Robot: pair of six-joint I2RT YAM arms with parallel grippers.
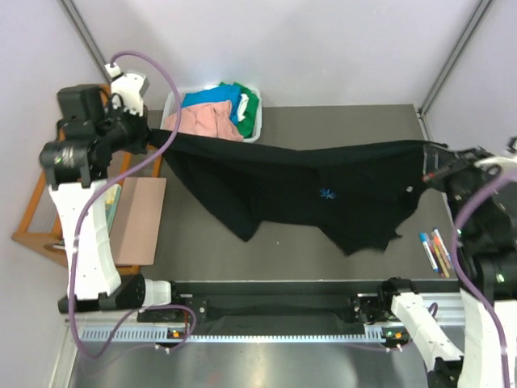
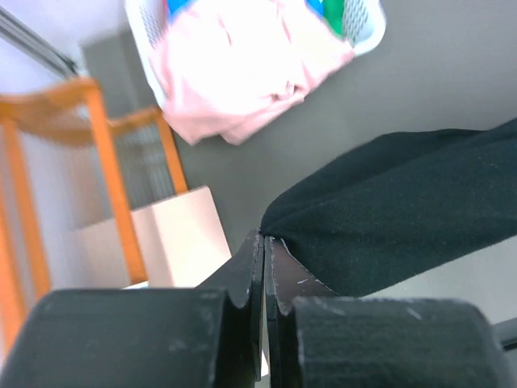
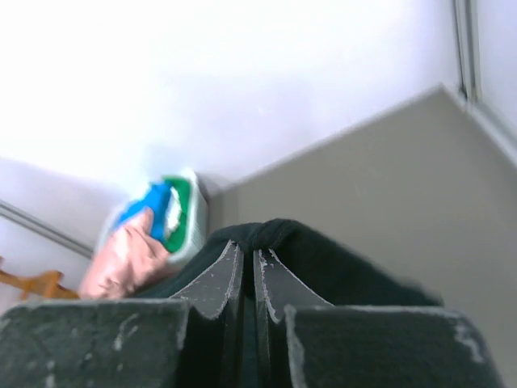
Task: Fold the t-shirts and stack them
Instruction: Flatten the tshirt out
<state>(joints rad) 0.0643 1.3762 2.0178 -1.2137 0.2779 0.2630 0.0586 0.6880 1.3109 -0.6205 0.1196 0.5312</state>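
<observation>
A large black t-shirt [image 1: 307, 190] with a small light-blue starburst mark [image 1: 327, 193] hangs stretched across the grey table between both arms. My left gripper [image 1: 157, 132] is shut on its left end, and the left wrist view shows the black cloth [image 2: 404, 210] pinched at the fingertips [image 2: 265, 236]. My right gripper [image 1: 428, 166] is shut on the right end, with the hem [image 3: 279, 234] bunched over the closed jaws. Salmon-pink [image 1: 206, 121], blue [image 1: 212, 99] and green [image 1: 249, 103] t-shirts lie heaped in the white bin.
The white bin [image 1: 258, 125] stands at the table's back left. An orange wooden rack [image 1: 32, 210] and a tan board [image 1: 137, 218] sit off the left edge. Several markers [image 1: 435, 250] lie near the right front of the table [image 1: 242, 259].
</observation>
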